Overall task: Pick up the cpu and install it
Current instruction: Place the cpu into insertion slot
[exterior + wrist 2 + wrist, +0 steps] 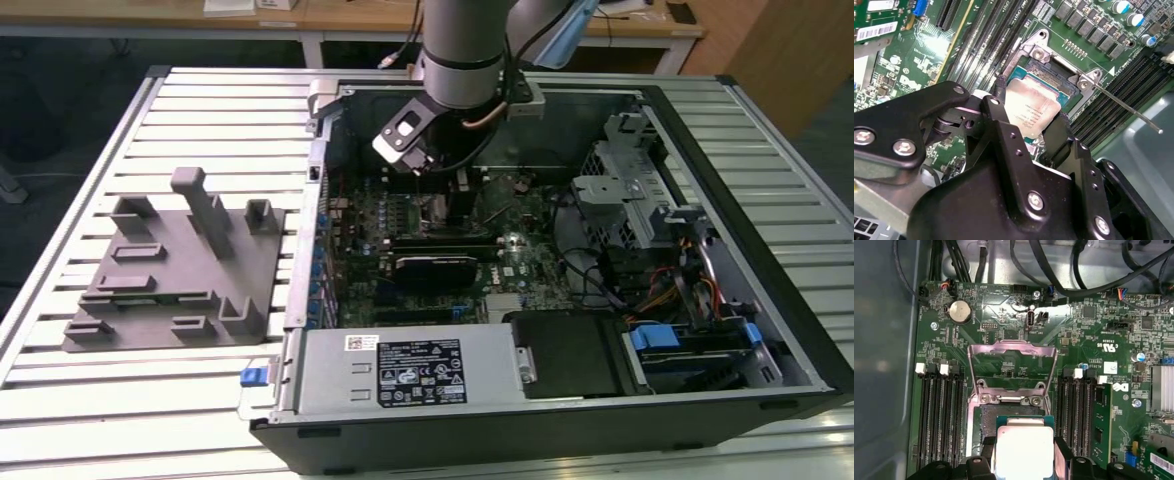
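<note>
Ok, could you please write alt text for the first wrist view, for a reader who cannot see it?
The gripper holds the cpu, silvery top up, just over the open socket of a green motherboard. The socket's metal load plate stands raised beyond it, with black memory slots on either side.

Slatted metal table [80,400], pale ribs running side to side, carries 2 items. Grey moulded tray [174,270] lies flat on the slats toward the exterior view's left, w/ several upright blocks and posts. Open black PC case [534,435] lies on its side, taking the centre and the exterior view's right, just beside the tray; can't tell if they touch.
</note>
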Robot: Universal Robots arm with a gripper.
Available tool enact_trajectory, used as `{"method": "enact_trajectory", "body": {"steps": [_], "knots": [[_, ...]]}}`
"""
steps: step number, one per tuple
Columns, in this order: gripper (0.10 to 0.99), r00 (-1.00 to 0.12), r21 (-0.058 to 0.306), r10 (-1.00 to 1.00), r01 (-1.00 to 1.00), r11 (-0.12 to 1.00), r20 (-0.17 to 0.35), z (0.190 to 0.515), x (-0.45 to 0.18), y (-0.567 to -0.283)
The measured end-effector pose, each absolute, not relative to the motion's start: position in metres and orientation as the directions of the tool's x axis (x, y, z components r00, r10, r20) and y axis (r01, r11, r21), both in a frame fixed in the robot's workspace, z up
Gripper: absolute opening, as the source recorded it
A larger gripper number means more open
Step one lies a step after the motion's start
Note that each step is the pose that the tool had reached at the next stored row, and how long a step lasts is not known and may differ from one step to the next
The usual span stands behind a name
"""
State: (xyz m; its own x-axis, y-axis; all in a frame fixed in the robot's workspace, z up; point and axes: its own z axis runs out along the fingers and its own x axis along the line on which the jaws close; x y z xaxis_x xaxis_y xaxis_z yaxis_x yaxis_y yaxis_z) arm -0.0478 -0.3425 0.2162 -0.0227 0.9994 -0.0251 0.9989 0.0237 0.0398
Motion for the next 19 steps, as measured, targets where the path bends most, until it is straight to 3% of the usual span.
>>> {"method": "enact_trajectory", "body": {"steps": [19], "knots": [[0.541,-0.024,0.040,0.999,0.999,0.025,-0.025,0.202,-0.050,-0.336]]}}
